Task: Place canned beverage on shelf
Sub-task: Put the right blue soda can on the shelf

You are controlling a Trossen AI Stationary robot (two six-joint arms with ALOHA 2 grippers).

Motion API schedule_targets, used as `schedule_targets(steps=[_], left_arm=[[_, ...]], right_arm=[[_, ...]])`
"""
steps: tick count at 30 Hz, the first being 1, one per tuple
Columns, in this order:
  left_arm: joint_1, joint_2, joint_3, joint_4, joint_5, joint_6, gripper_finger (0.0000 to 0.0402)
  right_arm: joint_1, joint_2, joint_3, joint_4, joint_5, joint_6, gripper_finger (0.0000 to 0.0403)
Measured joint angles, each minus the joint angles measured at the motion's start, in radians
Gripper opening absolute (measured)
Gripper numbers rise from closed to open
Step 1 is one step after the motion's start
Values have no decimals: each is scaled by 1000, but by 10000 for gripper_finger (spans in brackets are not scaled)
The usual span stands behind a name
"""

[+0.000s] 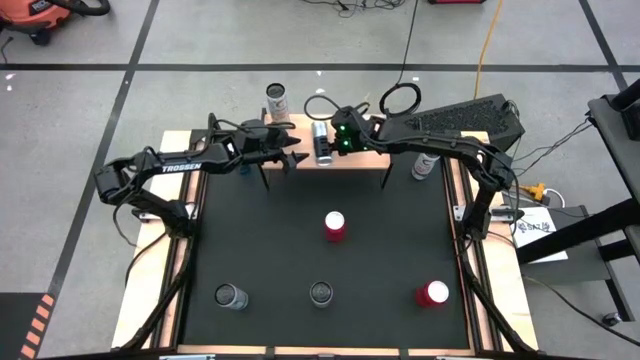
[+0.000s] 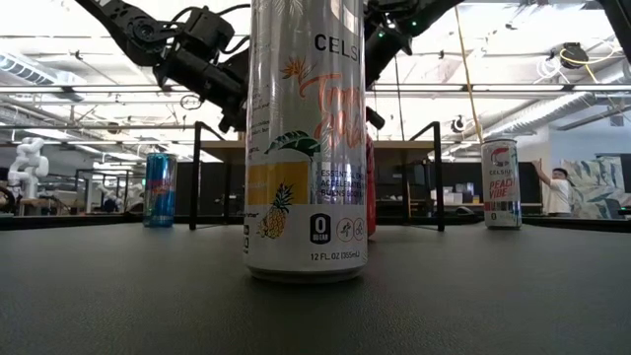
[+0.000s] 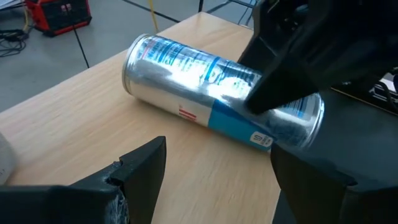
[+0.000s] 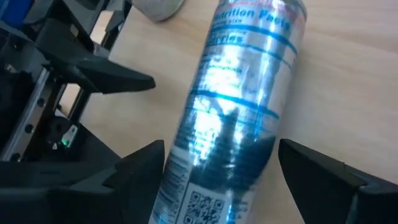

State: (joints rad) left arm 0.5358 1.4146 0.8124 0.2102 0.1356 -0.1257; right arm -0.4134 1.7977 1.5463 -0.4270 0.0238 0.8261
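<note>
In the high view, the left gripper [image 1: 297, 160] is seen left of centre in the upper part of the frame, at the left end of the shelf [image 1: 300, 128], its fingers spread and holding nothing. Just right of it, the silver-and-blue can [image 1: 321, 141] lies toppled on the wooden board, its long axis running up and down the frame, one end toward the top edge. Further right, the right gripper [image 1: 335, 143] is poised at the can, its fingers parted on either side of the can's body in the right wrist view, though contact cannot be confirmed. A risk is judged here: a cylinder on its side rolls readily, so a nudge from either finger could send it across the board and off an edge. With both grippers crowded close, a collision between them is also possible. An upright grey can [image 1: 277, 99] stands at the shelf's upper left.
</note>
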Motion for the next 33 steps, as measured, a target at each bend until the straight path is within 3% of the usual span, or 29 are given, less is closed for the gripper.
schedule_targets(steps=[15,33], left_arm=[[0,29,0,8,21,0,295],[0,29,0,8,48,0,295]], right_arm=[[29,-2,3,-134,1,-29,296],[28,-3,3,-153,-3,-149,212]])
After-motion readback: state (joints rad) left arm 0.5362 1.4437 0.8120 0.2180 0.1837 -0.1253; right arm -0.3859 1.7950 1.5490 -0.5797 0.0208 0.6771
